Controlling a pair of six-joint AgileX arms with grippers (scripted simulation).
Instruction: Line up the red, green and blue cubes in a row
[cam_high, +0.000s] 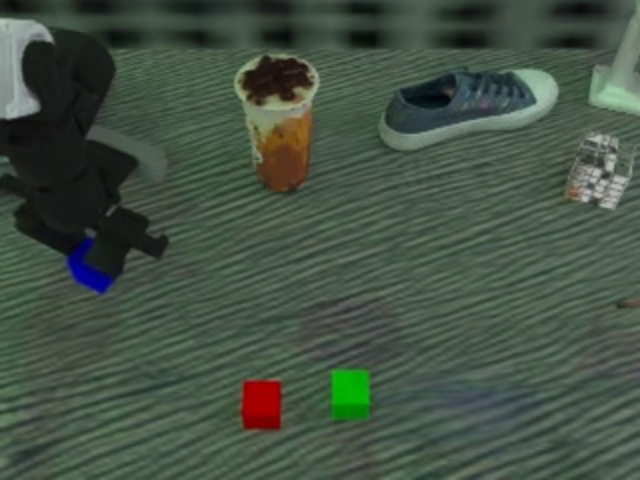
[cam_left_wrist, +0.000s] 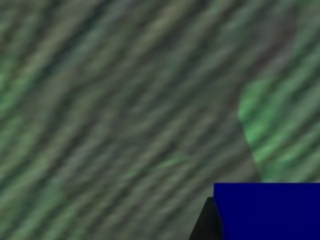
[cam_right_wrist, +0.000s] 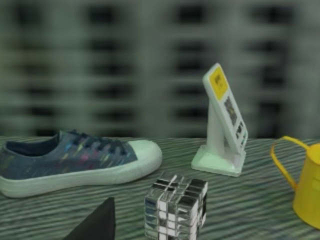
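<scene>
The red cube (cam_high: 261, 403) and the green cube (cam_high: 350, 393) sit side by side near the front middle of the desk (cam_high: 450, 300), the red one to the left. The blue cube (cam_high: 90, 268) lies well apart at the far left, under the left end effector (cam_high: 110, 250). Farther back, the drink cup (cam_high: 277, 120) stands left of the shoe (cam_high: 465, 105). The puzzle cube (cam_high: 600, 170) is at the right edge, nearer than the phone stand (cam_right_wrist: 222, 125), with a watering can (cam_right_wrist: 305, 185) beside them.
</scene>
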